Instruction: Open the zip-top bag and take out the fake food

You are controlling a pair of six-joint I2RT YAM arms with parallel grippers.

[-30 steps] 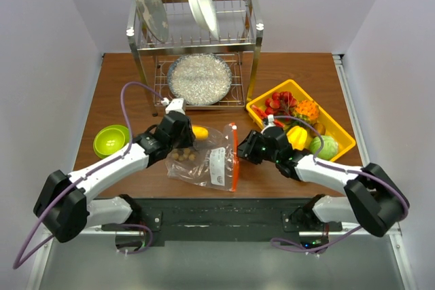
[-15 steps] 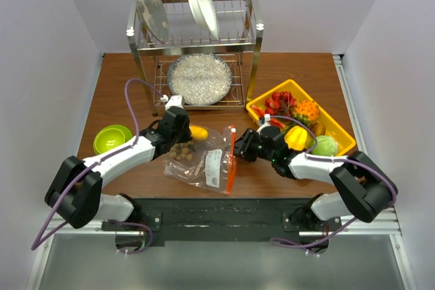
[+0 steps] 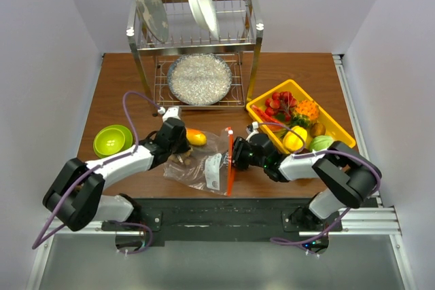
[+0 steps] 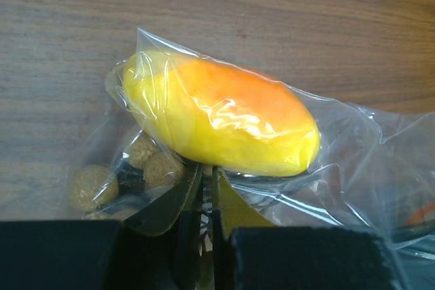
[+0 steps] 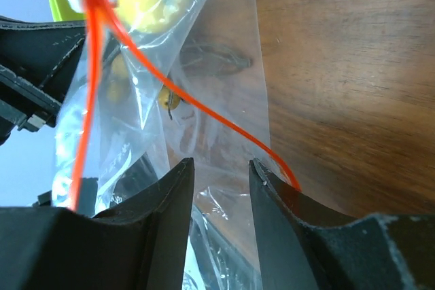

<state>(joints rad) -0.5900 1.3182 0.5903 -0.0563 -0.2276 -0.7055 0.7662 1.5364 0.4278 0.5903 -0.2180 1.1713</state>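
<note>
The zip-top bag (image 3: 202, 165) lies on the tabletop (image 3: 122, 86) at lower centre of the overhead view, between my two arms. Its orange-red zipper strip (image 3: 230, 162) forms the right-hand edge. In the right wrist view the strip (image 5: 92, 79) splits into two lines that spread apart, so the mouth stands parted. Inside the bag the fake food shows as a yellow-orange mango (image 4: 224, 123) at the upper left corner. A cluster of brown balls (image 4: 92, 185) sits just below it.

The left claw (image 4: 204, 191) sits under the mango, its jaws drawn almost together with the bag's film pinched between them. The right claw (image 5: 221, 188) meets the zipper edge. Its jaws stand partly apart with clear film in the gap, and I see no firm grip.

Farther out are a yellow tray (image 3: 343, 142) at right, a green bowl (image 3: 111, 139) at left, and a dish rack (image 3: 197, 32) at top.
</note>
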